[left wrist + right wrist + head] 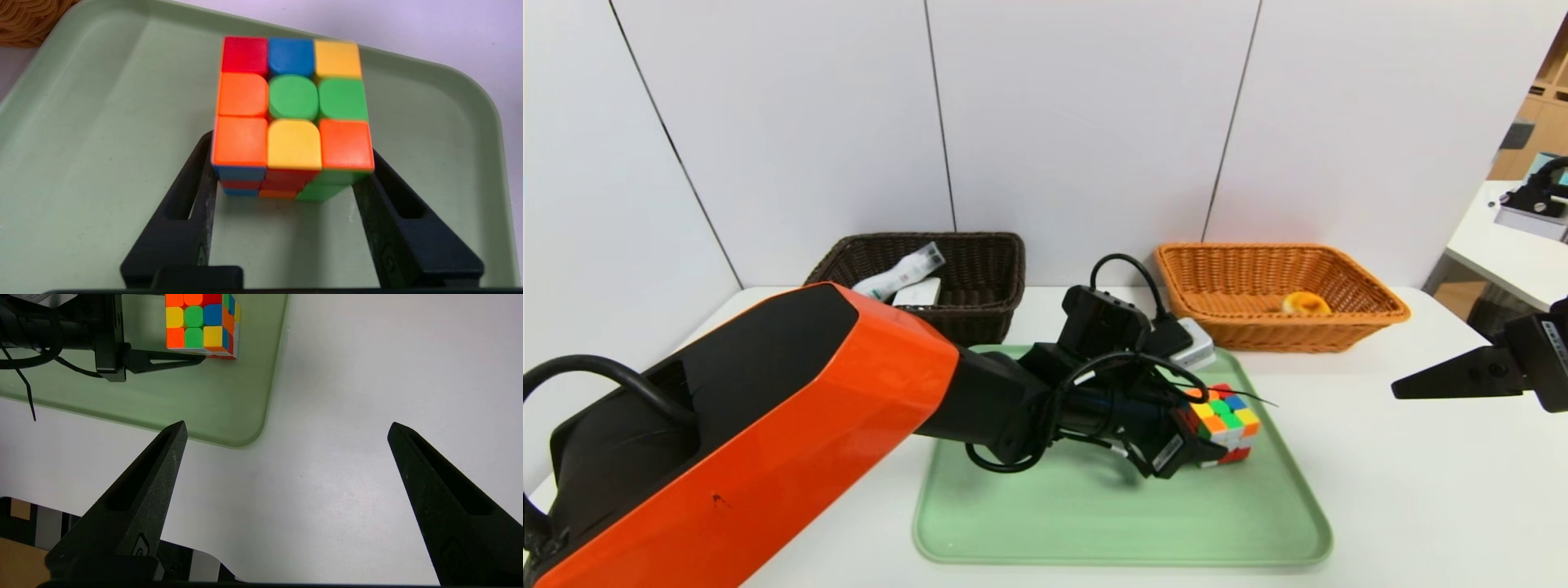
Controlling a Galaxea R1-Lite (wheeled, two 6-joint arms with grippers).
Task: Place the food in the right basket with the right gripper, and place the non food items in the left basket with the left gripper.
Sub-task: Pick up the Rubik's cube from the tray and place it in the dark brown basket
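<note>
Bun (1305, 304) already in orange basket (1372, 314). Bottle (900, 273), white case (918, 292) already in dark basket (992, 278). Left gripper (286, 179) jaws pinching cube (292, 110) on green tray (1119, 523). Right gripper (286, 433) jaws spread, beside tray.

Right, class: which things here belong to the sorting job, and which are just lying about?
Job: puzzle cube, bun, bottle, white case, dark basket, orange basket, left gripper, right gripper.
Lying about: green tray, table.

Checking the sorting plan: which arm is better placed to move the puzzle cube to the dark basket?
Left. The left gripper already has its fingers against both sides of the puzzle cube on the green tray; the right gripper hangs open over bare table.
</note>
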